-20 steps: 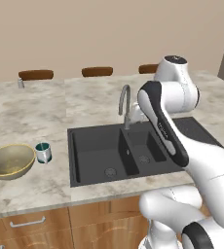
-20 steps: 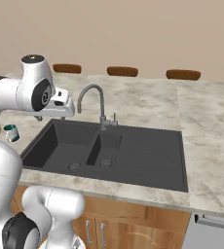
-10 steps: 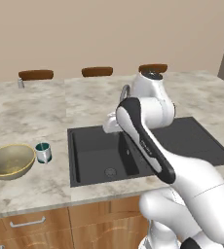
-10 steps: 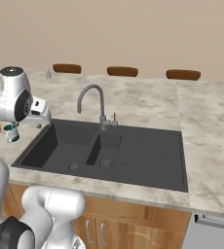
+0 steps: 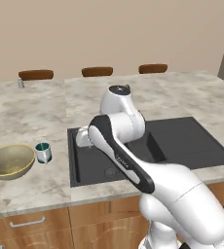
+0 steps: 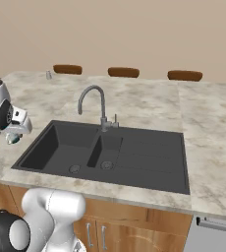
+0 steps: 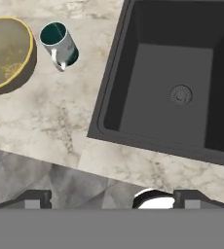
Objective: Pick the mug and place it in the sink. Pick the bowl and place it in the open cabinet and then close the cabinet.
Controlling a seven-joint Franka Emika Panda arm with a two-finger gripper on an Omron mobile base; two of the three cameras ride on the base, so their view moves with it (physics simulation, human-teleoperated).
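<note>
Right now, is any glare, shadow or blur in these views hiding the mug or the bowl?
Left base view: even flat light, no glare; mug and bowl sharp, only faint shadows beneath. Hand view: mug crisp, teal inside readable, slightly stretched toward the frame's corner; bowl cut by the left edge. Right base view: the arm covers most of both; the sink basins are dark but legible.

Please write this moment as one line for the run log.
pincer: open, empty | mug: on counter beside bowl | sink: empty | phase: approaching mug

Even, soft rendered light, bright with no glare. The sink (image 5: 148,146) basins read dark with faint shading; the mug (image 7: 60,44) casts perhaps a slight shadow on the bench (image 7: 60,126). Edges look coarse and pixelated.
</note>
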